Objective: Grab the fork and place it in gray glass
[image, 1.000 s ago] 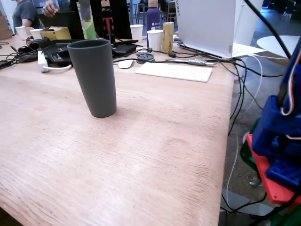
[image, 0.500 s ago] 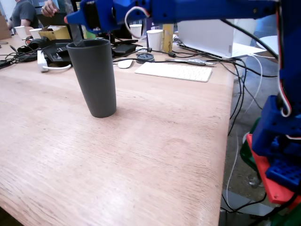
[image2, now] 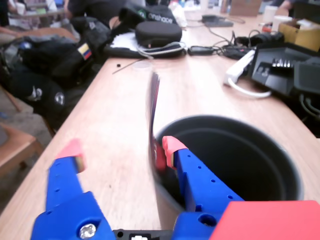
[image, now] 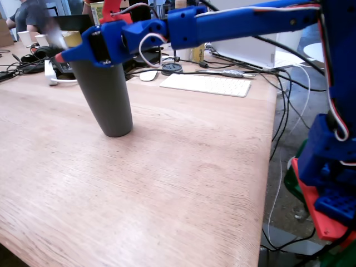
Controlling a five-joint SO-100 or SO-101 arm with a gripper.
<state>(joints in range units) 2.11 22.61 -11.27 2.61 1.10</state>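
Note:
The gray glass (image: 108, 105) stands on the wooden table, its top leaning left in the fixed view. My gripper (image: 64, 54) reaches in from the right at rim height. In the wrist view the gripper (image2: 120, 147) is open, its red-tipped fingers wide apart. The right finger (image2: 172, 150) sits over the glass (image2: 225, 120) rim. The fork (image2: 154, 110) shows as a thin blurred strip against that finger's inner side, at the left rim. In the fixed view the fork (image: 53, 30) is a silvery blur sticking up and left past the fingertips, outside the glass.
A white keyboard (image: 206, 84), a white paper cup (image: 182, 47), cables and a laptop (image: 245, 28) crowd the far table. The table's right edge drops off beside the arm's base (image: 328, 172). Black bags (image2: 60, 55) and cases (image2: 157, 32) lie beyond the glass.
The arm swung in over the glass, then sank and pushed left. The glass now leans left at the top. The fork went from just above the rim to left of it.

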